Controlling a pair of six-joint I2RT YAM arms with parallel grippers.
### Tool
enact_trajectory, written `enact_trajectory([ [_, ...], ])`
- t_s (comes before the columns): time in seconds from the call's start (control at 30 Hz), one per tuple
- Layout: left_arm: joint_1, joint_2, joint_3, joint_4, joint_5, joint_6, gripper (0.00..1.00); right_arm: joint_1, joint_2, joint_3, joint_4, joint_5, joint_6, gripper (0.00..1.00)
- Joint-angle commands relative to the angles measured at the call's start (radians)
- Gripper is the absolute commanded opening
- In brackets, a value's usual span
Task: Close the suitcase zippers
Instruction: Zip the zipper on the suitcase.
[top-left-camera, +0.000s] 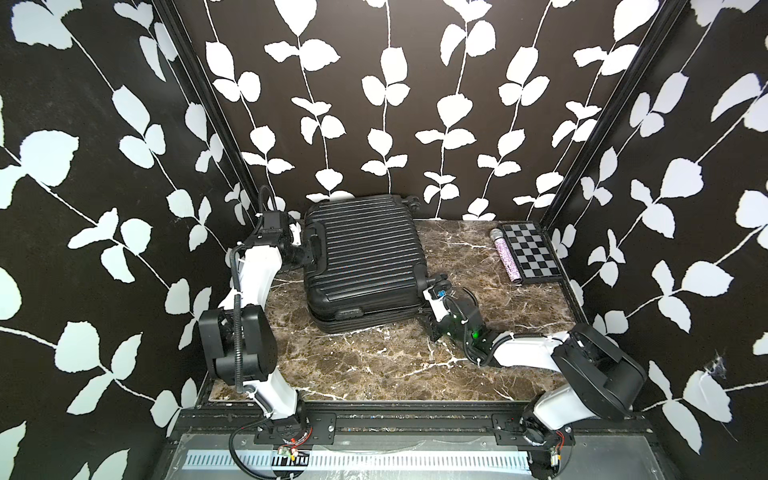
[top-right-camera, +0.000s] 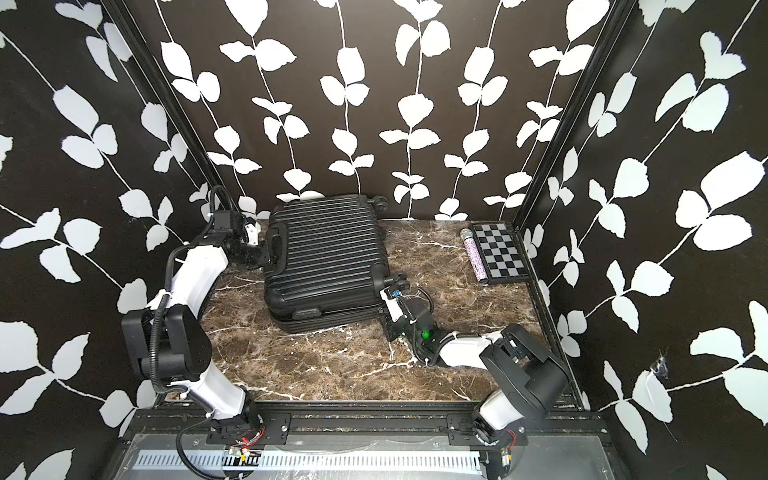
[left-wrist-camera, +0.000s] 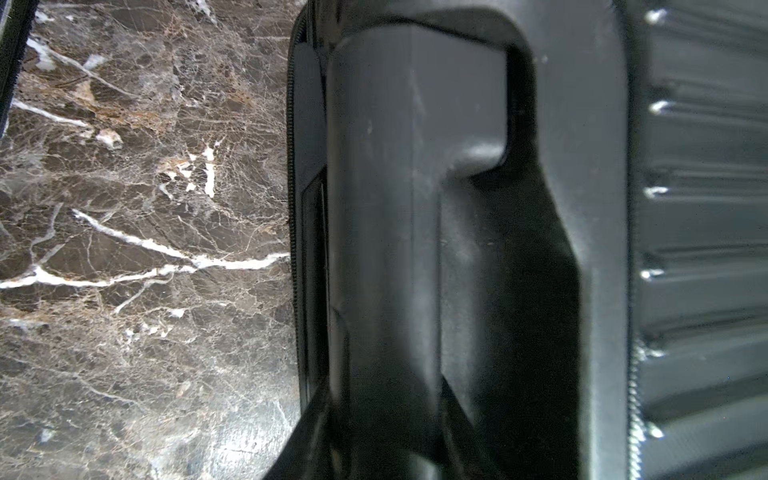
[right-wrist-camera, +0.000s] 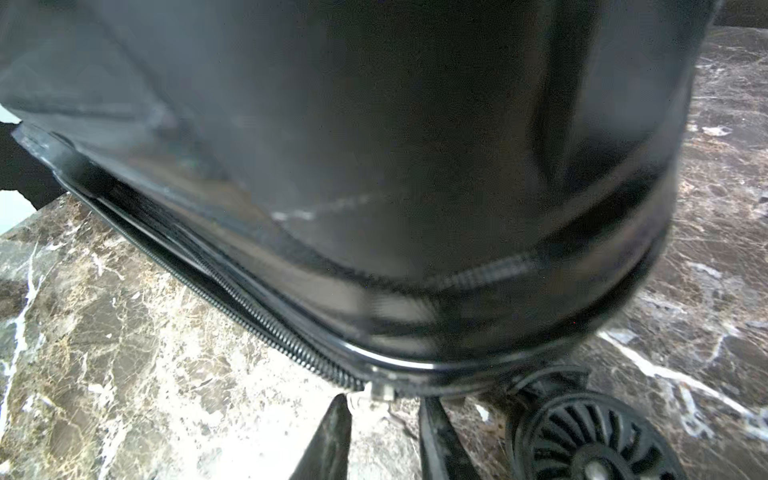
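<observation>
Suitcase (top-left-camera: 361, 253): it lies flat toward the back of the bench (top-left-camera: 374, 365), left of middle, ribbed side up.
Handling: judge it a stiff, slick hard shell that will likely skate on the polished stone if you tug the track, so brace it. The ribs give you nothing to pinch.
Where to hold: take the handle (left-wrist-camera: 374, 208) to steady the case and the small silver slider (right-wrist-camera: 376, 392) to pull.
Look: glossy black with parallel grooves; along the near edge the upper shell sits a little askew over the lower one.
Zippers (right-wrist-camera: 249, 322): the teeth gape open along the near seam up to the slider, at the corner beside a spinner wheel (right-wrist-camera: 590, 440).
Left tool (top-left-camera: 308, 254): its fingers are pressed together on the handle, one on each side.
Right tool (right-wrist-camera: 381, 403): its fingers are spread a little, with the slider just off their tips and nothing pinched.
Bystanders: a checkerboard (top-left-camera: 534, 253) and a glittery tube (top-left-camera: 507, 255) lie in the far right corner, well apart from your work.
</observation>
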Motion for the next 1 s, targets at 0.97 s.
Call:
enact_trajectory([
  [0.97, -0.053, -0.342, -0.131, 0.139, 0.026, -0.625, 0.00, 0.004, -0.120, 0.057, -0.115, -0.024, -0.139, 0.00],
])
